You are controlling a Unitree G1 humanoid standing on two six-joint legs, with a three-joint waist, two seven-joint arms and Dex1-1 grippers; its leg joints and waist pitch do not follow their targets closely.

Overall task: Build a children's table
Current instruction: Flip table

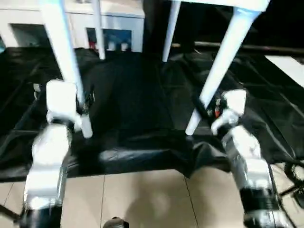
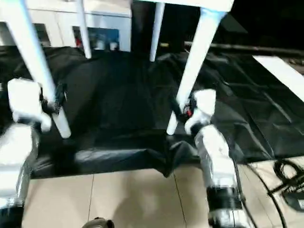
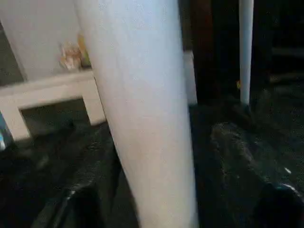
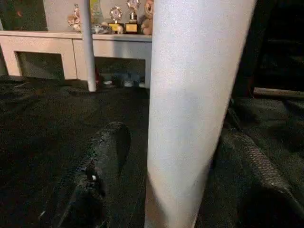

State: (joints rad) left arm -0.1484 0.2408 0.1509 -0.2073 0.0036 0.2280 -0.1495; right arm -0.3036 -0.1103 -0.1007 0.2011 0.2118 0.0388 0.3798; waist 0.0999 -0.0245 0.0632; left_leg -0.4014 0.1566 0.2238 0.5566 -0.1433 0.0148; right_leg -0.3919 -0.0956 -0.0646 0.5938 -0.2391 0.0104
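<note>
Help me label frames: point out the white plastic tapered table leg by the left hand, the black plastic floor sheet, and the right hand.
white plastic tapered table leg (image 1: 66, 52), left eye view, mid-shaft
black plastic floor sheet (image 1: 133, 104), left eye view, centre
right hand (image 1: 202, 111), left eye view, between fingertips

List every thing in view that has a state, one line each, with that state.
White plastic children's table: upright, all four legs fitted, feet on the sheet.
Near left white tapered leg: between the left gripper's fingers.
Near right white tapered leg: between the right gripper's spread fingers, gaps both sides.
Black plastic floor sheet: spread out, wrinkled.
</note>
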